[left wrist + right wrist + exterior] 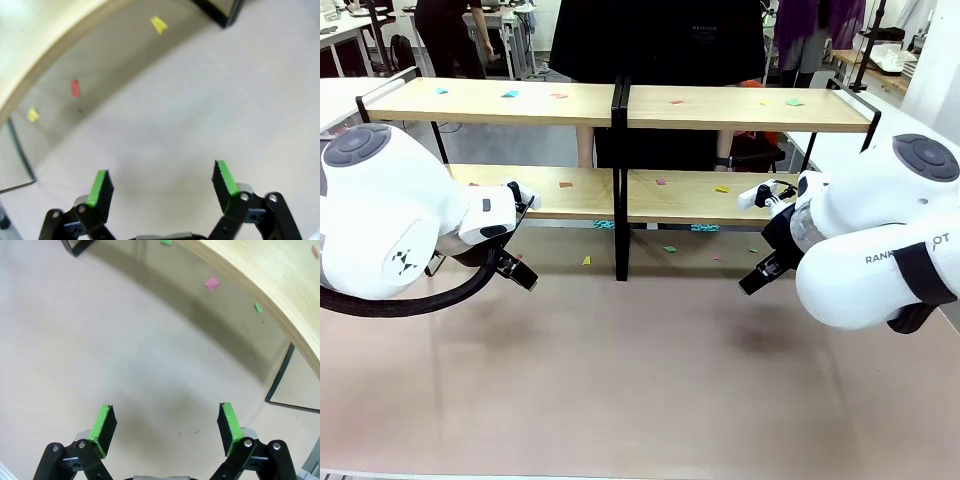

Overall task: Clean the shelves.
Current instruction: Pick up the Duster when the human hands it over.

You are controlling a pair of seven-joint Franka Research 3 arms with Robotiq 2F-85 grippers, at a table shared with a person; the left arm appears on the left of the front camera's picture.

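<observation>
The shelves (620,105) stand across the far half of the table, four light wood boards on a black frame. Small coloured paper scraps lie on the top boards (510,94) and the lower boards (661,181). My left gripper (520,272) hangs low in front of the left unit; in its wrist view it is open (162,185) over bare tabletop, holding nothing. My right gripper (757,280) hangs in front of the right unit, also open (166,422) and holding nothing. The lower board's edge (280,285) curves past beyond it.
More scraps lie on the tabletop under the rack: a yellow one (158,24), a red one (75,87), a pink one (212,283) and a green one (258,307). A person in black (660,40) stands behind the shelves. The beige tabletop (640,390) stretches towards me.
</observation>
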